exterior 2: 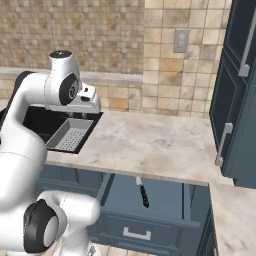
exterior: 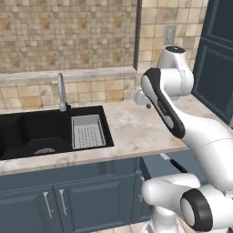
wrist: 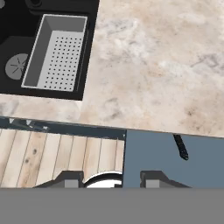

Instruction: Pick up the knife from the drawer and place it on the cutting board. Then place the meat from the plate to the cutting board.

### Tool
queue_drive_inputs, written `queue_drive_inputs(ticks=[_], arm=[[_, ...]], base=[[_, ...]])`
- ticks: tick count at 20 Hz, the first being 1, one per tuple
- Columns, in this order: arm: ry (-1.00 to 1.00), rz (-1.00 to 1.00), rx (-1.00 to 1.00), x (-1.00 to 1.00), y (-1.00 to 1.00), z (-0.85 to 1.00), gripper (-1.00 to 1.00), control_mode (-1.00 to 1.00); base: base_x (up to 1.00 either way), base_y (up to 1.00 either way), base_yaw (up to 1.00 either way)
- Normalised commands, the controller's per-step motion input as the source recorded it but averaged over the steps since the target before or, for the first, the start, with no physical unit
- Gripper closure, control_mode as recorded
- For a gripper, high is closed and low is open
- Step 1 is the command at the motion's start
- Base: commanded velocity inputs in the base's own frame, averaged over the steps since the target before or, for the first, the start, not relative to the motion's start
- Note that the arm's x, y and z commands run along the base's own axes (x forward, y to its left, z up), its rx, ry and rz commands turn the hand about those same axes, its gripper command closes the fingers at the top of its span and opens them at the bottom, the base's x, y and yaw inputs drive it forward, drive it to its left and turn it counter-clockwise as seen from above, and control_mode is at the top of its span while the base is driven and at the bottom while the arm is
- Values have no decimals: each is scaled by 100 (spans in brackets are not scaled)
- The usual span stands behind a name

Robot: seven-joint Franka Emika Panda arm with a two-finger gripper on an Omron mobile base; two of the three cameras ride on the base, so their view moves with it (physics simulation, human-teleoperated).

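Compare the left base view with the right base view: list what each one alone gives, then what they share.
Left base view alone: the faucet rising behind the black sink, and the lower cabinet doors with vertical handles beneath it.

Right base view alone: the drawer pulled open with its silver handle facing front, and the whole knife lying inside.

Both: the marbled counter, the tiled wall, the wall outlet, the grey perforated sink tray, the tall cabinet at the right, and the white arm.
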Motion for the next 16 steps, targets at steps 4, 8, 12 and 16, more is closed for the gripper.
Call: queue_drive_inputs(ticks=[4, 8, 12, 16], arm=[[5, 0, 0, 0, 0, -8, -100, -100], [0, 0, 0, 0, 0, 0, -100, 100], [0, 0, 0, 0, 0, 0, -100, 100], [0, 0, 0, 0, 0, 0, -100, 100]], base=[[0, 0, 0], [-30, -1, 0], [-52, -9, 0], [-48, -3, -1]])
